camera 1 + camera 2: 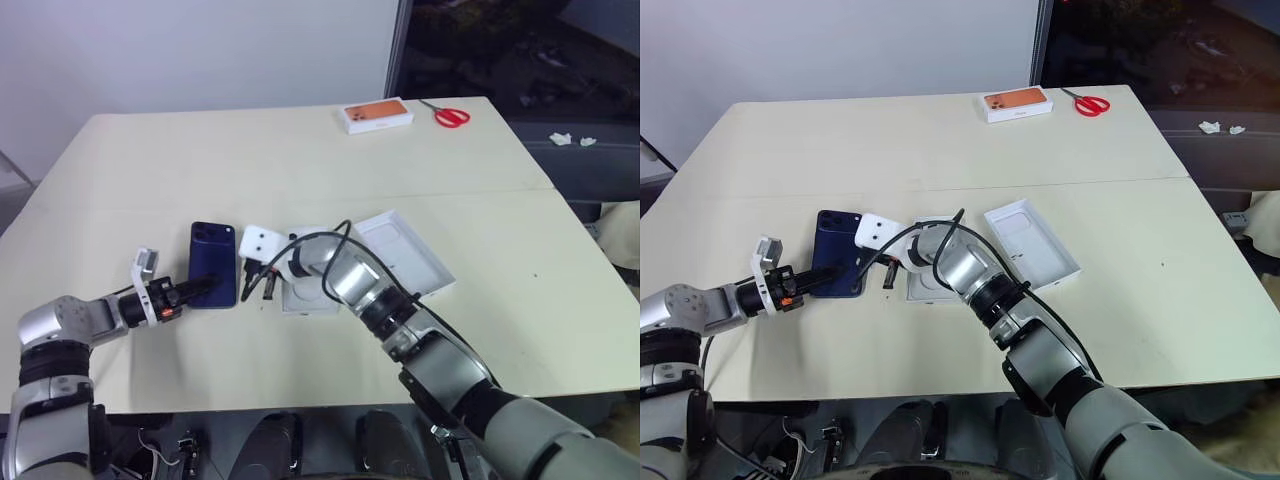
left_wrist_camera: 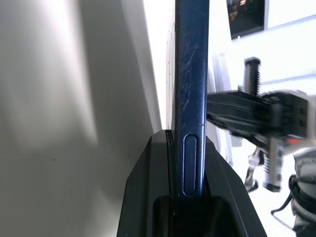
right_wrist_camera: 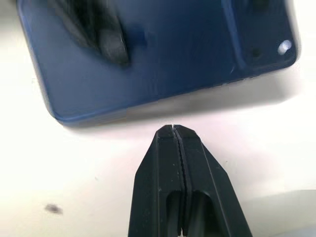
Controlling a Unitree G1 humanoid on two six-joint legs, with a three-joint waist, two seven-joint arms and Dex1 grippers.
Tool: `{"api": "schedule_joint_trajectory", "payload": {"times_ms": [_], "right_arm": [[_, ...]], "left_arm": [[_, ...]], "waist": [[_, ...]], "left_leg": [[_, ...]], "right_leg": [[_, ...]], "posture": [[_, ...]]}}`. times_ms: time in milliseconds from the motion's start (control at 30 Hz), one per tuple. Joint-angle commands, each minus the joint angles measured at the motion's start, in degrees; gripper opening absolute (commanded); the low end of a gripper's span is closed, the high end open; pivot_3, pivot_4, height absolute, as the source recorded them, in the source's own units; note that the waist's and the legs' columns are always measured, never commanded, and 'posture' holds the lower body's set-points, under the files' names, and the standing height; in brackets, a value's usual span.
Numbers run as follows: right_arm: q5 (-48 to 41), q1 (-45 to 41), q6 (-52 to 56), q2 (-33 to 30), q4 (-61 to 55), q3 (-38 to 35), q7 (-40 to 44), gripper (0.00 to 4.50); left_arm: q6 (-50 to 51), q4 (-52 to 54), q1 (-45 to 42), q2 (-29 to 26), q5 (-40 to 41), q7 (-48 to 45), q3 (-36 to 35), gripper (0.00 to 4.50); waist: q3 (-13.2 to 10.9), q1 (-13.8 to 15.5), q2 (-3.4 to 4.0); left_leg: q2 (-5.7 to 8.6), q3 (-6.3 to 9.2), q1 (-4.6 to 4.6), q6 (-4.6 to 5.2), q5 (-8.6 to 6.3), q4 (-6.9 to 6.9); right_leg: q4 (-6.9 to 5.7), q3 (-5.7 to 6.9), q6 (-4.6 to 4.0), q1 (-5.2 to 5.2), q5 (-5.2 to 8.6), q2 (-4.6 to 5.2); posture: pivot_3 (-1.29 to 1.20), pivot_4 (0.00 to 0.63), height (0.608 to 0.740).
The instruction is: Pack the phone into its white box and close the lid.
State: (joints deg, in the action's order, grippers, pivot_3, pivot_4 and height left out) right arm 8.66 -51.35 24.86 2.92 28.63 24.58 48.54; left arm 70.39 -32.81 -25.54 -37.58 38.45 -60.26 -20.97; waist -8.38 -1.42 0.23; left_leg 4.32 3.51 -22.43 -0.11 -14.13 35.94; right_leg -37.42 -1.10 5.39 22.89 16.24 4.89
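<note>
Pale beige bench (image 1: 300, 170) carries everything, with a white wall behind its far edge. Toward the near edge, left of centre, the phone (image 1: 213, 262) is seen: slim, dark navy, glossy back up, its camera cluster in the far corner. Its near end is pinched by the left gripper (image 1: 196, 291), whose fingers (image 2: 143, 197) are clamped on both faces along the side button. The right gripper (image 1: 257, 288) is held with its fingers pressed together just beside the phone's right edge, apart from it. The white box (image 1: 302, 296) lies partly hidden beneath the right arm, and the lid (image 1: 405, 255) is turned inside-up beside it, further right.
</note>
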Motion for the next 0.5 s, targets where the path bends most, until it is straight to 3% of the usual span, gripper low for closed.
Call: {"api": "schedule_joint_trajectory", "payload": {"times_ms": [33, 100, 167, 367, 500], "right_arm": [[-8.67, 0.37, 7.29, -0.90, -10.13, -6.67, 4.03, 0.25], [-11.11, 1.06, 10.68, -2.57, -14.55, -7.83, 5.37, 0.81], [-12.26, 2.58, 14.50, -6.84, -19.73, -5.59, 8.98, 1.76], [-12.78, 8.24, 16.15, -20.54, -30.73, 0.32, 16.12, 1.76], [-14.50, 11.77, 15.94, -25.36, -34.86, 1.65, 18.29, 1.76]], "left_arm": [[2.23, -0.51, 0.83, 1.26, 3.12, 1.90, -3.66, 0.00], [2.96, 0.63, 1.24, 1.61, 4.60, 2.49, -5.51, 0.00], [2.40, 2.95, 1.88, 2.04, 6.13, 3.00, -7.43, 0.00], [-0.03, 13.81, 5.47, 3.43, 9.72, 4.34, -9.96, 0.00], [-1.12, 19.50, 7.08, 4.37, 11.49, 5.85, -10.34, 0.00]], "waist": [[-0.03, 0.13, -0.05], [-0.08, 0.20, -0.14], [-0.10, 0.20, -0.17], [-0.27, 0.25, -0.49], [-0.49, 0.28, -0.79]], "left_leg": [[0.00, 0.00, 0.00, 0.00, 0.00, 0.01], [-0.01, 0.00, -0.06, 0.00, 0.00, 0.01], [-0.01, 0.00, -0.11, 0.00, -0.01, 0.01], [-0.01, -0.01, -0.95, 0.00, 0.00, 0.20], [-0.05, -0.02, -1.05, -0.03, 0.02, 0.17]], "right_leg": [[0.01, 0.00, 0.00, -0.01, 0.00, 0.00], [0.05, 0.01, 0.00, 0.02, 0.00, 0.00], [0.11, 0.01, 0.00, 0.04, 0.00, 0.02], [0.10, 0.05, 0.01, 0.65, -0.02, 0.07], [0.10, 0.06, 0.01, 0.68, -0.02, 0.07]], "posture": [[0.00, 0.150, 0.740], [0.00, 0.150, 0.740], [0.00, 0.150, 0.740], [0.00, 0.150, 0.740], [0.00, 0.150, 0.740]]}}
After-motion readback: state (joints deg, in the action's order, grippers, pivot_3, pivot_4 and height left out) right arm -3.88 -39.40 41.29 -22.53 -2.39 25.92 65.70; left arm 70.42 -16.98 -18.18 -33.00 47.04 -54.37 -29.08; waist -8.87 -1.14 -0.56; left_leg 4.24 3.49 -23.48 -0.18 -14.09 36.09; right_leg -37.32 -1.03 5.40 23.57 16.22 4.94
